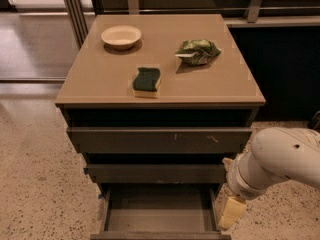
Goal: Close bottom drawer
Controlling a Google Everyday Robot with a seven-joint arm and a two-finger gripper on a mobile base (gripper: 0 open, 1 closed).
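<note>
Camera view: the shallow dark grey-brown bottom drawer [159, 213], lowest of three, stands pulled out, the cream gripper [232, 211] just right of it, its opening impossible to tell; best press the drawer's front squarely inward.

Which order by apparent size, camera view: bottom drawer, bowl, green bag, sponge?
1. bottom drawer, pulled open
2. bowl and green bag: look alike, not ranked
3. sponge, smallest though nearer the camera
The claw sits low beside the drawer's right wall.
</note>
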